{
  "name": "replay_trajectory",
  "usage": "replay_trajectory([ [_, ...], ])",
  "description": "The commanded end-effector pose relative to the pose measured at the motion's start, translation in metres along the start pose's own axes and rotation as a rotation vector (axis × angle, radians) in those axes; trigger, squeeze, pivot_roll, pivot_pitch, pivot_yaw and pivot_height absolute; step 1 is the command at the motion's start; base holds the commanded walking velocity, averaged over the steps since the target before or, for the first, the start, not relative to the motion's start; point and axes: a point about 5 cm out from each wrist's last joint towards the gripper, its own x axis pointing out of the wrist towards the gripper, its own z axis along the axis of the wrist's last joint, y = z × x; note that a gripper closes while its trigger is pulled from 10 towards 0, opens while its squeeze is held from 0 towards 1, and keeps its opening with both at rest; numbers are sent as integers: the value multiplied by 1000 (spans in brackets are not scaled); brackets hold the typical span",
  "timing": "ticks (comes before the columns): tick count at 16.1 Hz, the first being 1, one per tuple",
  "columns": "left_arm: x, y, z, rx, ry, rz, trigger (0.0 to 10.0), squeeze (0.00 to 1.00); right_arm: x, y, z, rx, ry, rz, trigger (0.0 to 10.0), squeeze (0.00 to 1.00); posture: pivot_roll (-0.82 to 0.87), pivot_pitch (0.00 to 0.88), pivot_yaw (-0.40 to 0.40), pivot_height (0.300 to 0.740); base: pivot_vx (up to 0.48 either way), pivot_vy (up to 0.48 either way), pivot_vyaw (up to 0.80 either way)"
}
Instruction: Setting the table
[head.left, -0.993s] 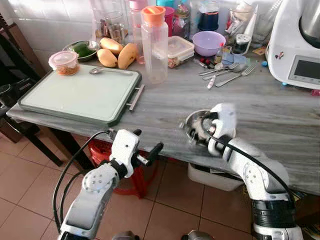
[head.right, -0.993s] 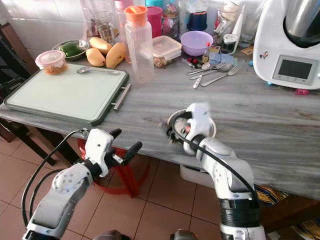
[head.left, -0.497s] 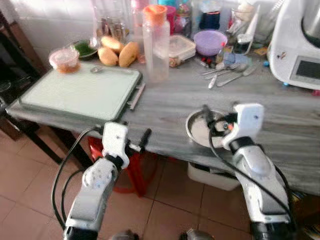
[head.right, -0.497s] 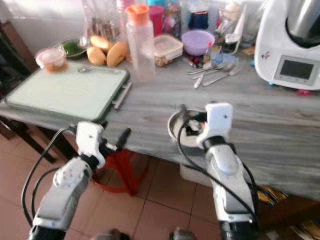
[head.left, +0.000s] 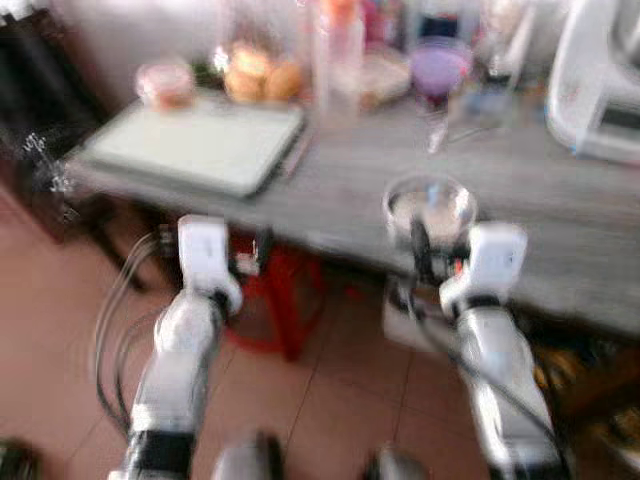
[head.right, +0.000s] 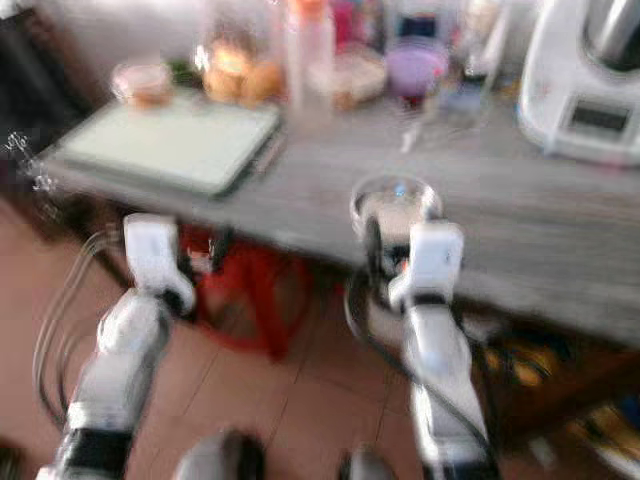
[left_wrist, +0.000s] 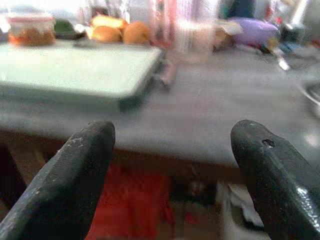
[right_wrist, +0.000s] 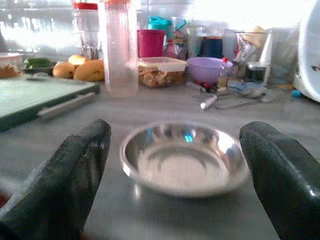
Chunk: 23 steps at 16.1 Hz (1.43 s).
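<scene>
Head views are motion-blurred. One steel bowl (right_wrist: 184, 159) sits empty on the grey surface (head.left: 560, 200), close to its near edge, right of centre. Right hand (right_wrist: 175, 175) is just short of the bowl, fingers (right_wrist: 60, 185) spread wide on either side of it, touching nothing. Left hand (left_wrist: 170, 170) hangs off the near edge, left of the bowl, fingers also wide, holding nothing.

On the far left lies one green cutting board (head.left: 195, 148) with one lidded tub (left_wrist: 27, 31) at its far corner. Behind it are three mangoes (right_wrist: 87, 70). One tall clear bottle (right_wrist: 119, 47) with an orange cap stands mid-surface, with one lidded food box (right_wrist: 161, 71) and one purple bowl (right_wrist: 209, 68) to its right. Loose cutlery (right_wrist: 225, 100) lies near the purple bowl; count unclear. One white appliance (head.left: 600, 85) stands far right.
</scene>
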Motion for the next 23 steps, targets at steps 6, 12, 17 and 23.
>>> replay_trajectory([
  [6, 0, 10, 27, 39, -110, 70, 10000, 0, 4, -32, -4, -1, 27, -156, 10000, 0, -32, 0, 41, 740, -97, 0, 0],
  [12, -10, 15, 14, 59, -57, 47, 10000, 0, -9, -37, -19, -118, 74, -278, 10000, 0, -39, 0, 23, 740, 0, 0, 0],
  [17, -10, 13, 7, -19, 2, 87, 10000, 0, -17, -28, -26, -43, 133, -206, 10000, 0, -49, 0, 13, 740, 0, 0, 0],
  [23, -11, 4, 5, -24, 23, 52, 10000, 0, -16, -30, -25, -17, 151, -189, 10000, 0, -52, 0, 12, 740, -272, 0, -698],
])
